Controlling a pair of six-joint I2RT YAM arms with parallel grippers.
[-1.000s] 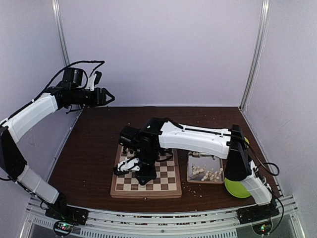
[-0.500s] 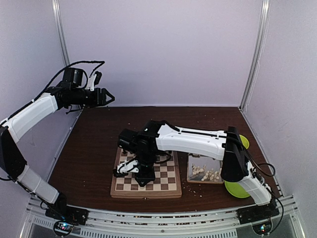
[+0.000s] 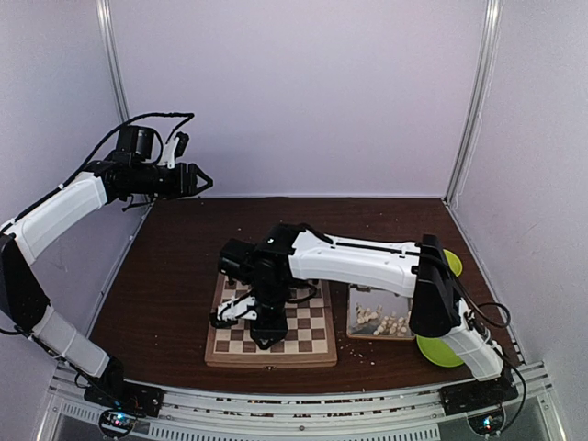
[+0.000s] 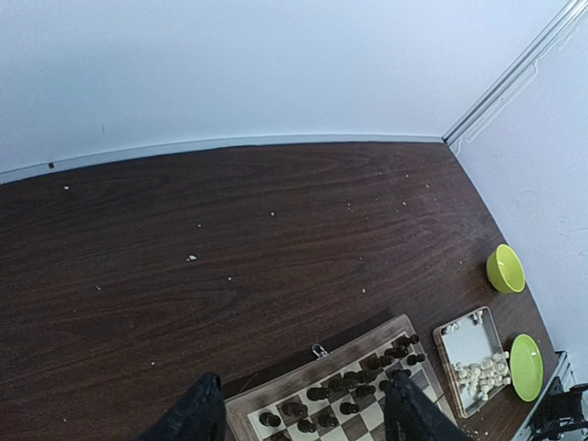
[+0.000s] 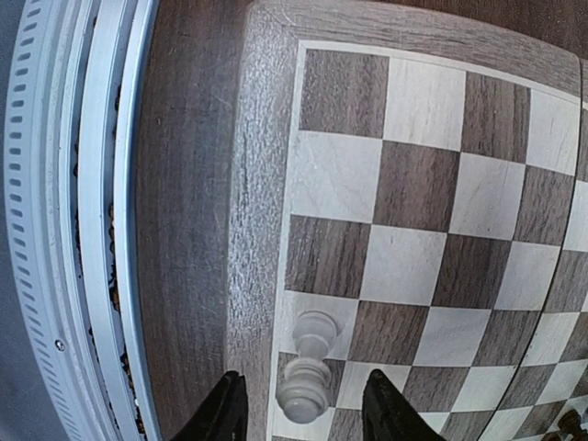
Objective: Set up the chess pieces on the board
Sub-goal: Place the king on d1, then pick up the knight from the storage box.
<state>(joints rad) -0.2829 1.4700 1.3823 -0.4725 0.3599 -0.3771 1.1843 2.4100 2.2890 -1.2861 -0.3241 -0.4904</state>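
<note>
A dark brown wooden table (image 3: 175, 266) fills a booth of pale lilac walls (image 3: 294, 92) with metal corner posts. The board (image 3: 220, 349) lies near the middle of the table's near edge. Just off its right edge is a metal tray (image 3: 351, 317) holding loose cream chess pieces (image 3: 381, 320). A green bowl (image 4: 505, 268) and a green plate (image 3: 436, 352) sit by the table's right edge. Dark pieces (image 4: 367, 381) line the board's far rows. The right arm stretches over the board and hides much of it. The right gripper (image 5: 305, 397) is released, its fingers either side of a white piece (image 5: 305, 384) in the near-edge row, not touching it. The white piece (image 5: 314, 331) is tall and seen at a slant over the next square. The left gripper (image 3: 197, 179) hangs high over the table's far left corner, jaws apart and empty.
</note>
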